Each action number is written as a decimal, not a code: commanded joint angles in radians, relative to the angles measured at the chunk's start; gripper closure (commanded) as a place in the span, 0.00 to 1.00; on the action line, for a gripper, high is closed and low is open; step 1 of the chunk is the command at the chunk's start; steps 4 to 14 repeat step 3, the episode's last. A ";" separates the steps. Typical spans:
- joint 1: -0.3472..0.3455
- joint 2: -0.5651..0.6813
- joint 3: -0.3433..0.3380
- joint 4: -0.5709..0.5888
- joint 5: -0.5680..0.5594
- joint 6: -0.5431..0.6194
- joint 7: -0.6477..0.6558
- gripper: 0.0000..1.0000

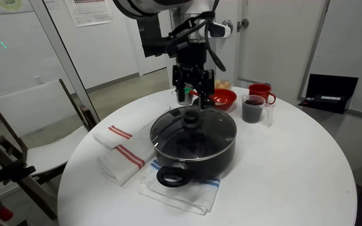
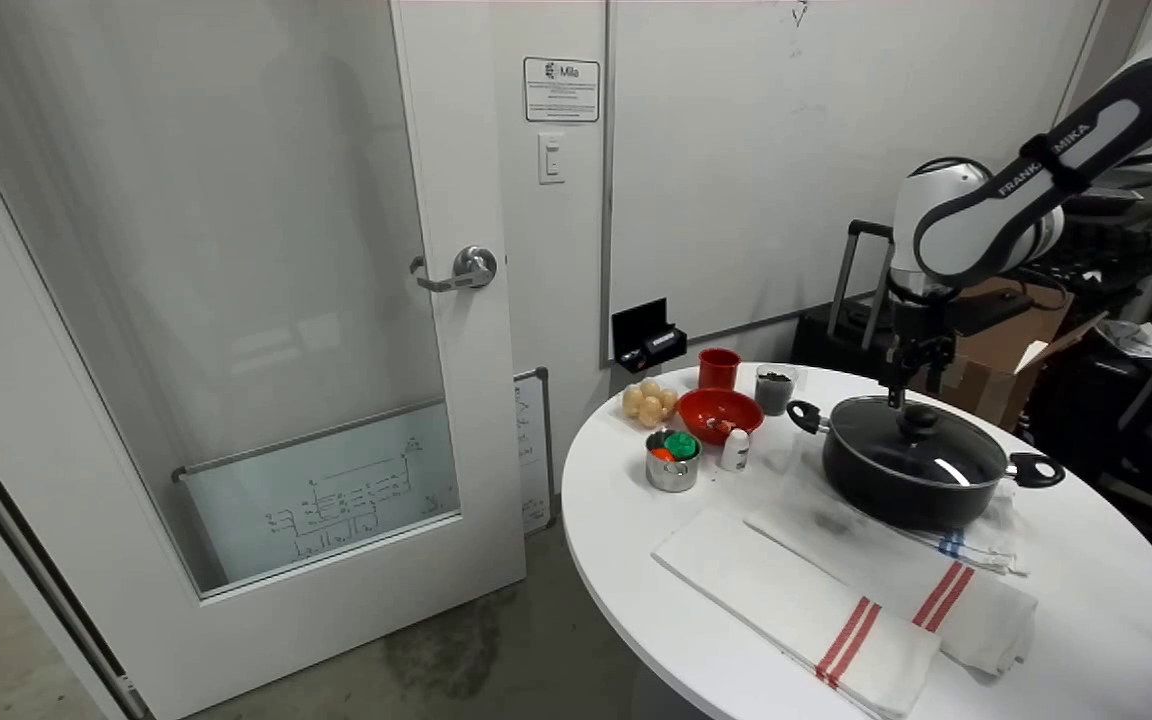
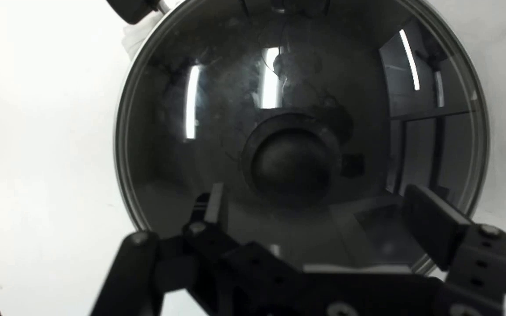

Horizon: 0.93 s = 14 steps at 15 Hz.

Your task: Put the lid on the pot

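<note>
Though busy, white tabletop (image 1: 287, 175) (lid (image 1: 196, 138) on pot (image 1: 207, 168)) near a whiteboard (image 2: 796, 170).

Glass lid (image 1: 193, 138) sits flat on black pot (image 1: 207, 166)

In an exterior view, the pot (image 1: 207, 168) interior is indistinct beneath the lid (image 1: 193, 135); a far-left poster (image 1: 90, 13) is cut off.

In an exterior view, the lid (image 2: 908, 452) covers the pot (image 2: 894, 494), the gripper (image 2: 897, 401) above it. Left of the pot stand a red bowl (image 2: 698, 424), white bottle (image 2: 735, 452) and metal cup (image 2: 672, 475); in front of it lie two red-striped towels (image 2: 794, 603).
</note>
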 commanded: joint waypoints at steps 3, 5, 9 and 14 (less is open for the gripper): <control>0.045 -0.107 -0.023 -0.087 -0.004 0.002 0.055 0.00; 0.045 -0.107 -0.023 -0.087 -0.004 0.002 0.055 0.00; 0.045 -0.107 -0.023 -0.087 -0.004 0.002 0.055 0.00; 0.045 -0.107 -0.023 -0.087 -0.004 0.002 0.055 0.00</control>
